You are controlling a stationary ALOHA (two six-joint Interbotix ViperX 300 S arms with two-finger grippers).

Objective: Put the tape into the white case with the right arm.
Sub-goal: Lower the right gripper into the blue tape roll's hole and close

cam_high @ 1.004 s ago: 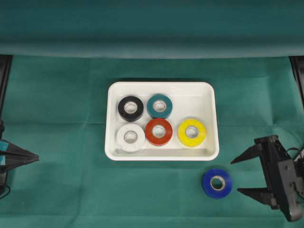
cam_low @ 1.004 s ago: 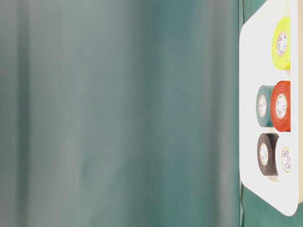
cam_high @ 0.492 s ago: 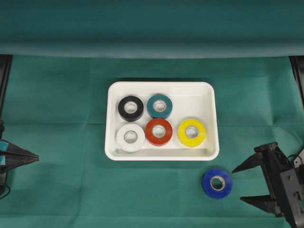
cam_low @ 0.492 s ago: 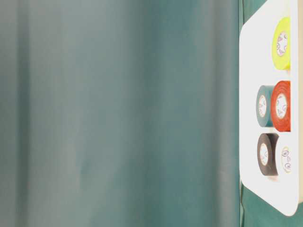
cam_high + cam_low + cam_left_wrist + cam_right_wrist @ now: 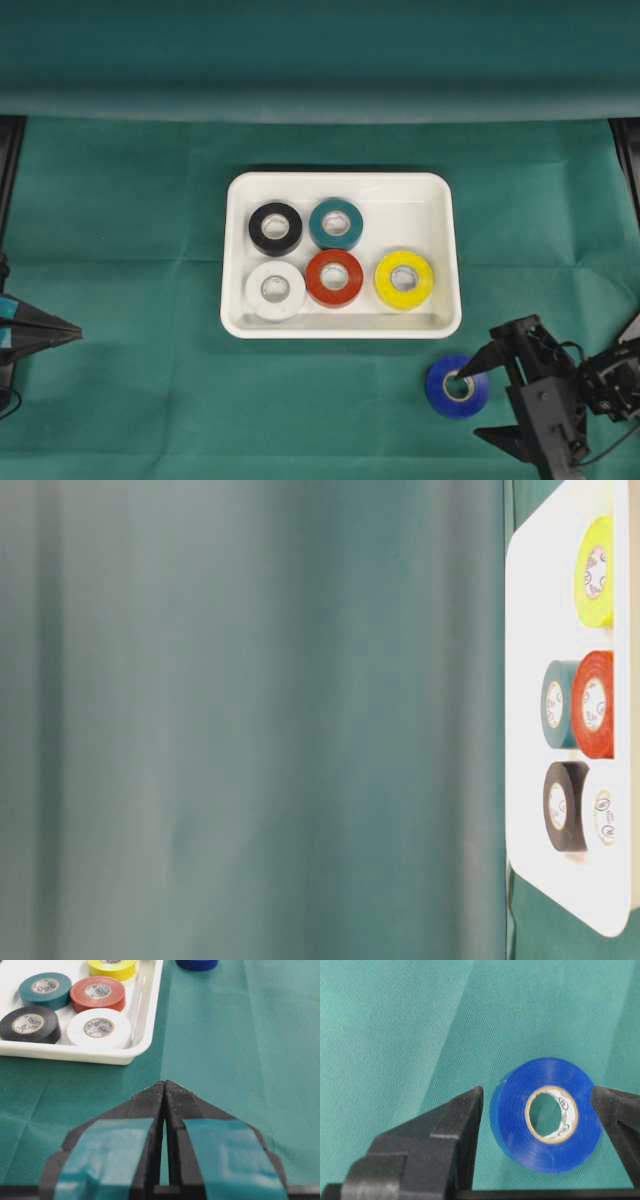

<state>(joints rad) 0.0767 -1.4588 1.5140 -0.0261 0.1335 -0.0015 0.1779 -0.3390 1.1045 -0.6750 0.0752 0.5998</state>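
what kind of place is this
Likely a robot lab test bench: a green cloth-covered table, a shallow white glossy plastic tray holding coloured tape rolls, and a black two-fingered right tool near a blue tape roll.

Five rolls [image 5: 335,277] in the case [image 5: 442,250] (sixth [image 5: 457,386] outside, right gripper [image 5: 480,399] astride)

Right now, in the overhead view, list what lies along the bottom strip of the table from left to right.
left gripper → blue tape roll → right gripper, its near fingertip overlapping the roll's right edge, jaws open.
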